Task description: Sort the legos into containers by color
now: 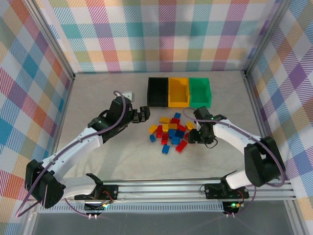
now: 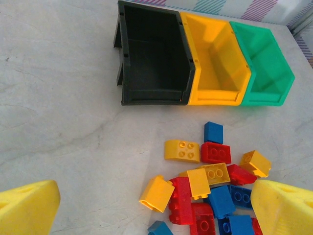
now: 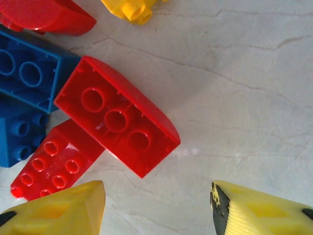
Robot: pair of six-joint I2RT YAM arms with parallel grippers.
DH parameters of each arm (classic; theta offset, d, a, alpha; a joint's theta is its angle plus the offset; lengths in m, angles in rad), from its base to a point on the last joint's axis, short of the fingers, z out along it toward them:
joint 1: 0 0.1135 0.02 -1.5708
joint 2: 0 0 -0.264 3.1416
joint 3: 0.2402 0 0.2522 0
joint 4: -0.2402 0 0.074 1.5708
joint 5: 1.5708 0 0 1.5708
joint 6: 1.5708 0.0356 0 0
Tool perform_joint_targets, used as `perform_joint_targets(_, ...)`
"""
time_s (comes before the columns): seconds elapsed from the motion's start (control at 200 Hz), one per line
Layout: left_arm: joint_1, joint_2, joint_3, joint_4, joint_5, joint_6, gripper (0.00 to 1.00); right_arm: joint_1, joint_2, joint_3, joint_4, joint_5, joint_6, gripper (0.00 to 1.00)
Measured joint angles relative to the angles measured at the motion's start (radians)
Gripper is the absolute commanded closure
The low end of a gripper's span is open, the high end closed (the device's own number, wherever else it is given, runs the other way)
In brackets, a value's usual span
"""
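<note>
A loose pile of red, yellow and blue legos (image 1: 171,133) lies mid-table, in front of three containers in a row: black (image 1: 158,91), yellow (image 1: 178,91) and green (image 1: 199,91); all three look empty in the left wrist view. My left gripper (image 1: 143,113) hovers at the pile's left, open, its yellow fingers (image 2: 29,208) far apart above bare table. My right gripper (image 1: 193,136) is low at the pile's right edge, jaws apart over bare table (image 3: 156,205). An upturned red brick (image 3: 117,120) lies just beyond its fingertips, not between them.
A small white block (image 1: 128,93) is part of my left arm's wrist. Metal frame posts (image 1: 56,54) and checked walls close in the table on three sides. A rail (image 1: 195,188) runs along the near edge. Blue bricks (image 3: 29,73) lie left of the red one.
</note>
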Motion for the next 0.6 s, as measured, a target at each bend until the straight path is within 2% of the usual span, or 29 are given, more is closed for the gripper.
perform_joint_targets(0.6, 0.000, -0.018, 0.013, -0.047, 0.001, 0.000, 0.00, 0.050, 0.160, 0.112, 0.007, 0.041, -0.052, 0.37)
